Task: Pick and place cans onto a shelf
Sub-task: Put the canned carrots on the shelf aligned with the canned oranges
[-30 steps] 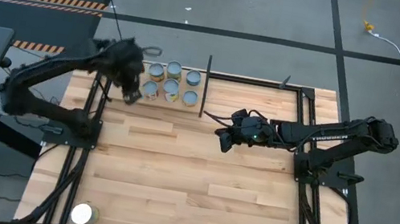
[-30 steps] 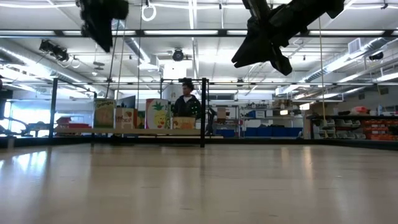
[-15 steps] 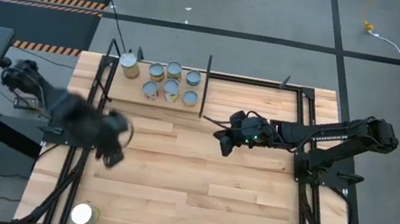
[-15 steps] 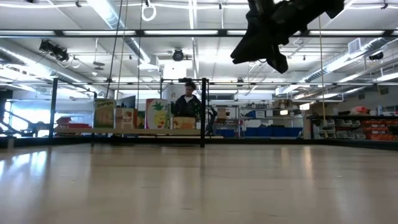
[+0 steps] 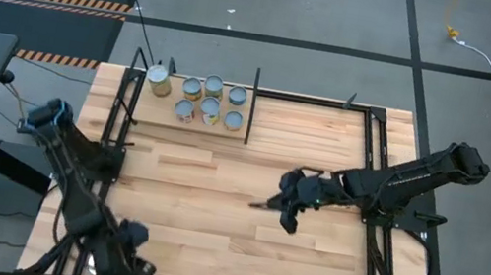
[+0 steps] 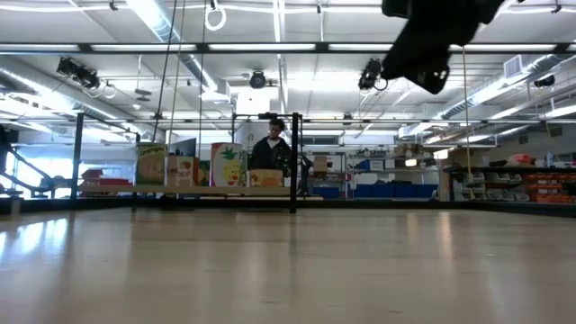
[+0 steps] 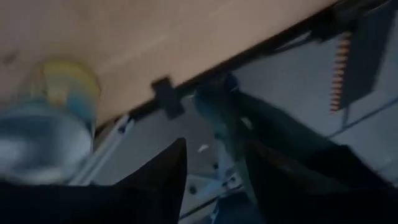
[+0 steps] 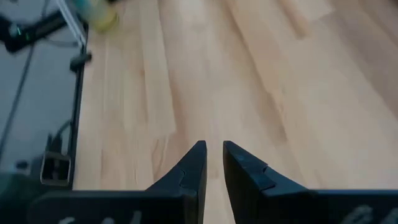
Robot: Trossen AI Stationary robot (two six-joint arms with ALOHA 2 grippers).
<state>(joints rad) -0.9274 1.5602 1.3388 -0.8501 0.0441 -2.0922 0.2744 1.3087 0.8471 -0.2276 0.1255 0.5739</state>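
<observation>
Several cans [image 5: 211, 100] stand upright in two rows on the shelf [image 5: 158, 111] at the table's far left; their labels show in the low view [image 6: 227, 166]. One more can [image 7: 51, 118], yellow-labelled with a silvery lid, stands by the table's near left corner. In the high view my left arm hides it. My left gripper [image 5: 132, 264] is open over that corner, and the can stands beside its fingers [image 7: 166, 180], not between them. My right gripper [image 5: 264, 204] hangs above the table's middle, empty, its fingers [image 8: 198, 165] together but for a narrow slit.
Black upright rods [image 5: 252, 105] edge the shelf. A black metal frame [image 5: 375, 149] runs along the table's sides. Bare planked tabletop [image 5: 211, 222] lies between the two grippers. A person [image 6: 270, 148] stands in the room beyond the shelf.
My left gripper has left a can standing at the shelf's left end. It has swung fast from the shelf toward the table's near edge and now hangs over the near left corner. My right gripper has moved a little toward the near edge.
</observation>
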